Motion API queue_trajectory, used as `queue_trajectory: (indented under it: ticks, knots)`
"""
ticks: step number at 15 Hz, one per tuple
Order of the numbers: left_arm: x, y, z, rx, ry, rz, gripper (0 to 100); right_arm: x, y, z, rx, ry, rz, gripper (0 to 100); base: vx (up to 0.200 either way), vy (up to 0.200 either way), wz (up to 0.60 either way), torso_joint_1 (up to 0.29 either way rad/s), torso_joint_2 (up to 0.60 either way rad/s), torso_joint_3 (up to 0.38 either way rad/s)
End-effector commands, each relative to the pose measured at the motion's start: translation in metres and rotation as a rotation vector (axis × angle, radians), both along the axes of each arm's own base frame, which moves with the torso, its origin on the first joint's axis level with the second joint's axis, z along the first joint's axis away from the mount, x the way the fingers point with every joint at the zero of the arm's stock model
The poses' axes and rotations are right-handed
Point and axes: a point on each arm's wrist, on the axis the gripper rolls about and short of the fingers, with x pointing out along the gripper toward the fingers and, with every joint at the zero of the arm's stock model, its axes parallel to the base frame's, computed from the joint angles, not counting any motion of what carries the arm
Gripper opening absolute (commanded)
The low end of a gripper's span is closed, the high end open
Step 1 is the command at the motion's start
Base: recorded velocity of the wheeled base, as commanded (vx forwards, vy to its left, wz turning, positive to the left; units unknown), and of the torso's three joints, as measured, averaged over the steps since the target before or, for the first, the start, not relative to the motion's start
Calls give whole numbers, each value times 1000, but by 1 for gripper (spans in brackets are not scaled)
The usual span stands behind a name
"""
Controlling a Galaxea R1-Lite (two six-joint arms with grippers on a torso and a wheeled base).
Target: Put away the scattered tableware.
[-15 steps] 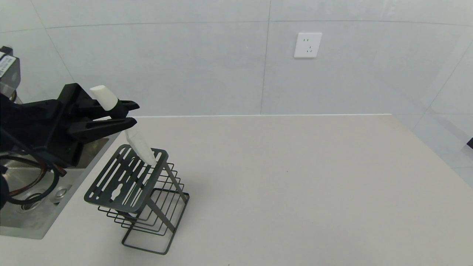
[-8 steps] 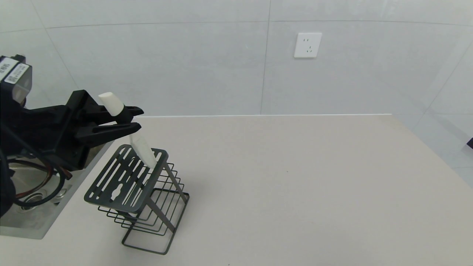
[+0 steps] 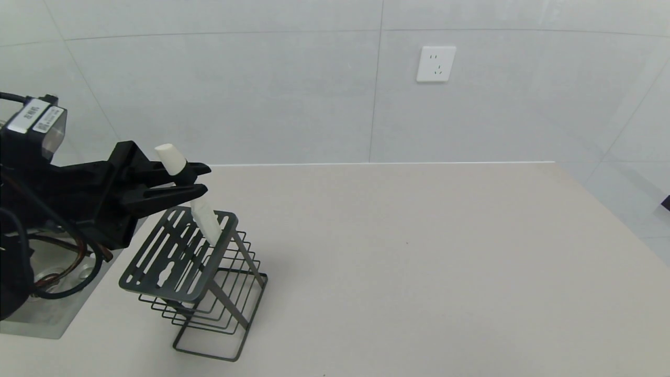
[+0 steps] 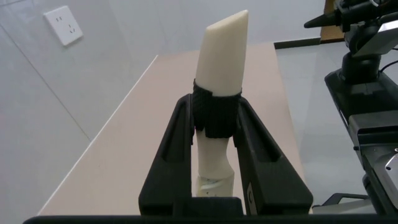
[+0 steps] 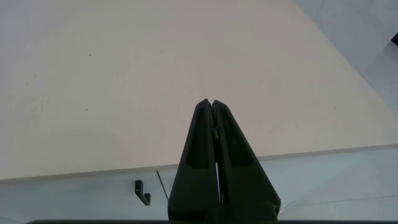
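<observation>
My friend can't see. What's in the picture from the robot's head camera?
The robot's left end effector grips a tilted white utensil, whose lower end meets the slotted top of a dark metal rack. The rack stands on a beige counter beside a sink, with a wall outlet behind.

Item one: a white utensil (image 3: 206, 222) with a smooth, thick, off-white handle cut slantwise at its upper end. It is clamped at mid-length between the fingers of the left gripper (image 3: 202, 178) and is tilted, upper end leaning toward the robot's left. Its lower end meets the top plate of item two, a dark metal rack (image 3: 168, 260), at the plate's far corner; entry into a slot cannot be confirmed. The rack has a sloping slotted top over a wire frame and stands upright on the countertop (image 3: 419, 251).
</observation>
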Motion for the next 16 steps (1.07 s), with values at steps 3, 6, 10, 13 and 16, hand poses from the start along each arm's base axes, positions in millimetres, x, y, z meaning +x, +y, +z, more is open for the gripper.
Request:
queue_trajectory:
  ticks: [3,6,10,13,16]
  knots:
    - [8,1,-12,-1,8,3,0,0,0,0,0,2,1,0,0,0,0,0,0,0]
    - [10,1,-17,-1,11,3,0,0,0,0,0,2,1,0,0,0,0,0,0,0]
    - [9,1,-25,-6,42,16,0,0,0,0,0,2,1,0,0,0,0,0,0,0]
    - [9,1,-30,-8,65,22,0,0,0,0,0,2,1,0,0,0,0,0,0,0]
    - [11,1,-32,-8,73,25,0,0,0,0,0,2,1,0,0,0,0,0,0,0]
